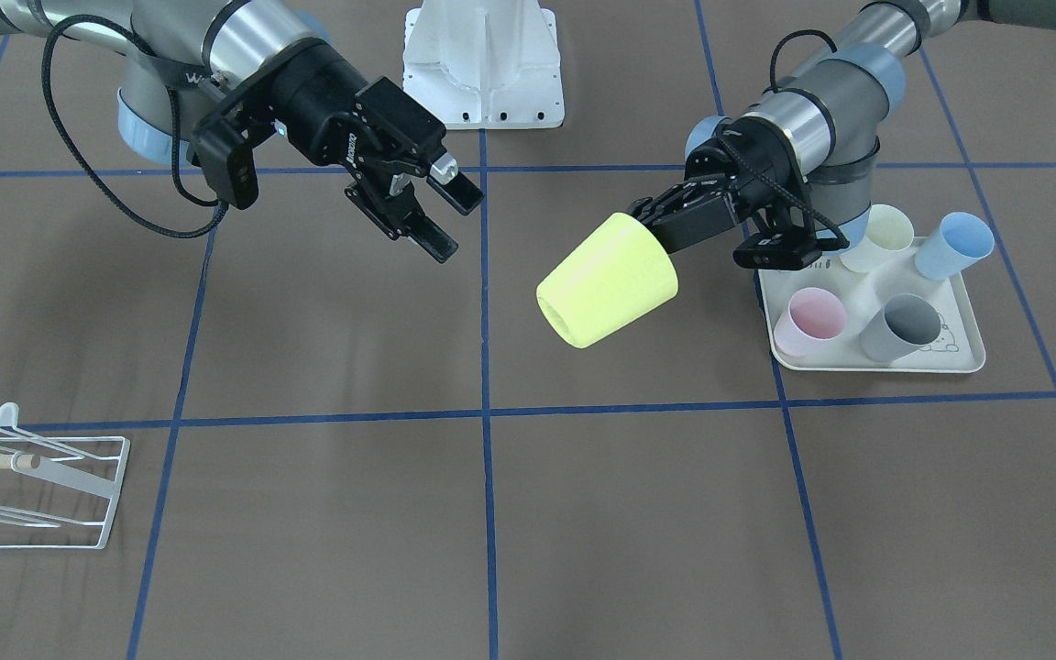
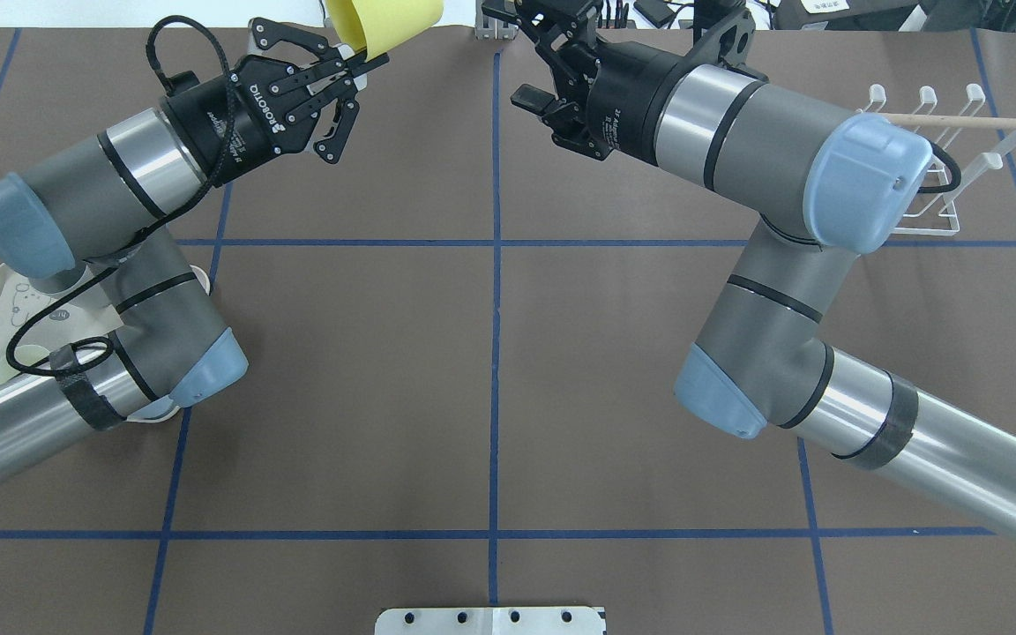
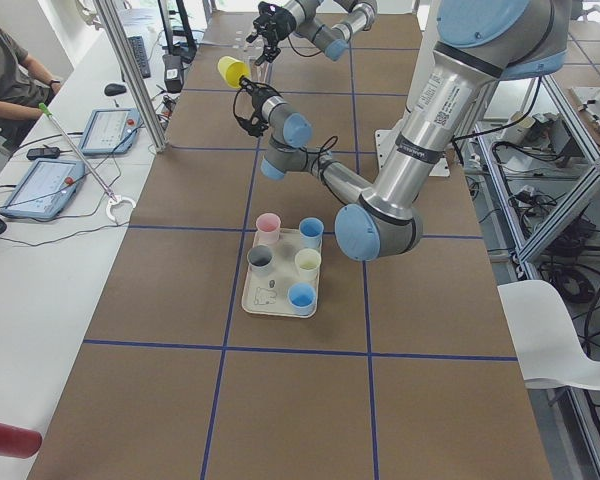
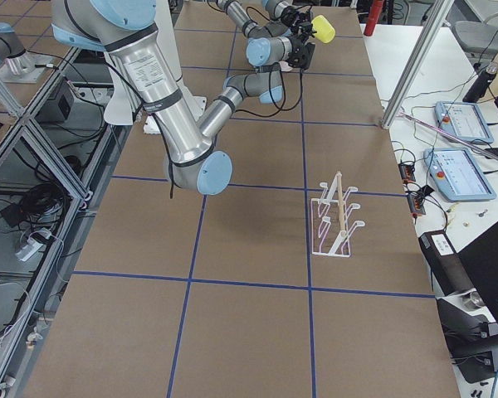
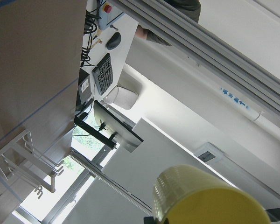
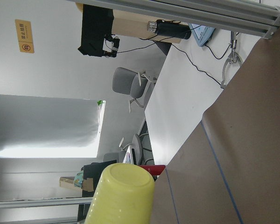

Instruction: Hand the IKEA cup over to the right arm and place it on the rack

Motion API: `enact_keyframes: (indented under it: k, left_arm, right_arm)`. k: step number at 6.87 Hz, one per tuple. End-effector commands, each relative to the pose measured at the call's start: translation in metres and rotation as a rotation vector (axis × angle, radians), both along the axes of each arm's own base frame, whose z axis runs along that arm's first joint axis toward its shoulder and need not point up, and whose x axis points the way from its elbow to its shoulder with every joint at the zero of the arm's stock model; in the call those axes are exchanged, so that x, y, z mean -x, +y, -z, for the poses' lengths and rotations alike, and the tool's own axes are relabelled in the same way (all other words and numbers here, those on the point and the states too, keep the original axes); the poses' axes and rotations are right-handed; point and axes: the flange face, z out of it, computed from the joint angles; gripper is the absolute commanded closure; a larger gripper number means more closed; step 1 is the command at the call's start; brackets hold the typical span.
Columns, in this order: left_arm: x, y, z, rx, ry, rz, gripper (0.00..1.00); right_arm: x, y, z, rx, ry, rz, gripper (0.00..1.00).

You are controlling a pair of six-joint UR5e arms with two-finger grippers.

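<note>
The IKEA cup [image 1: 608, 280] is bright yellow and hangs tilted in the air over the table's middle, its base pointing away from the arm. My left gripper [image 1: 652, 225] is shut on the cup's rim end. The same cup [image 5: 210, 200] fills the lower part of the left wrist view. My right gripper [image 1: 450, 223] is open and holds nothing, a short way from the cup's base, with the cup [image 6: 123, 196] ahead of it in its wrist view. The white wire rack [image 1: 33, 486] with its wooden rod stands at the table's far right corner.
A cream tray [image 1: 876, 362] beneath the left arm holds a pink cup [image 1: 810, 321], a grey cup [image 1: 899, 328], a pale yellow cup [image 1: 881, 236] and a blue cup [image 1: 954, 243]. The white robot base mount [image 1: 482, 64] sits at the table's edge. A person sits at the desk [image 3: 10, 75].
</note>
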Motion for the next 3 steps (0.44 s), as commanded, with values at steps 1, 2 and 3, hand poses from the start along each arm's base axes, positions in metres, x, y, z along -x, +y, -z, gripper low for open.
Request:
enact_keyframes:
  k: [1,2,3]
  left_arm:
    - [-0.018,0.01,0.014,-0.013,0.016,-0.028,1.0]
    - [-0.027,0.015,0.016,-0.017,0.013,-0.044,1.0]
    - [-0.03,0.016,0.022,-0.022,0.02,-0.046,1.0]
  right_arm:
    - [0.0,-0.001,-0.001,0.005,-0.017,-0.005,0.01]
    - [0.002,-0.002,-0.003,0.007,-0.015,-0.005,0.01]
    - [0.002,-0.001,-0.003,0.007,-0.015,-0.004,0.01]
